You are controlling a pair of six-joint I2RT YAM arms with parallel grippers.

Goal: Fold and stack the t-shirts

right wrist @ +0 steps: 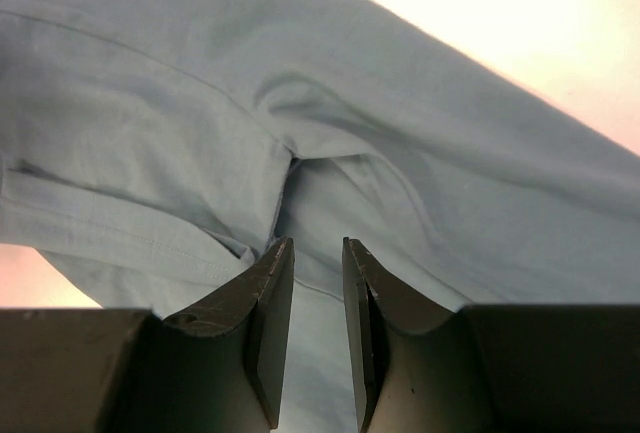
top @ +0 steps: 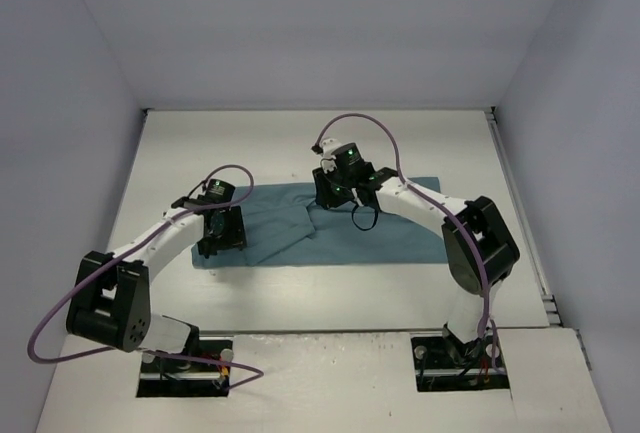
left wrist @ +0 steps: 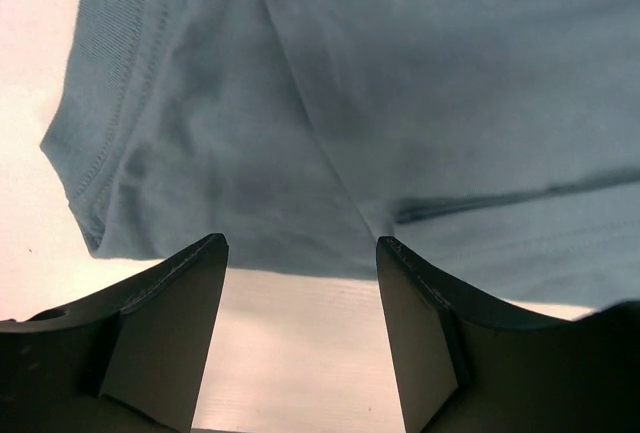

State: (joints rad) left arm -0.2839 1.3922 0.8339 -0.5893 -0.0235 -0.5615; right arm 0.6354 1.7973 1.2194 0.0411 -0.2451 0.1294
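The teal t-shirt [top: 290, 235] lies flat across the middle of the white table [top: 330, 298], with a diagonal fold near its centre. My left gripper [top: 222, 238] is over the shirt's left end. In the left wrist view it [left wrist: 302, 241] is open wide and empty, above the shirt's near edge [left wrist: 400, 103]. My right gripper [top: 328, 193] is over the shirt's far edge near the middle. In the right wrist view it [right wrist: 315, 243] has its jaws a narrow gap apart just above the wrinkled cloth [right wrist: 150, 103], whose hem runs on unbroken behind the fingers.
Grey walls enclose the table on the left, back and right. The table's right edge has a rail [top: 520, 213]. Purple cables [top: 60, 318] loop from both arms. The arm bases [top: 460, 353] sit at the near edge.
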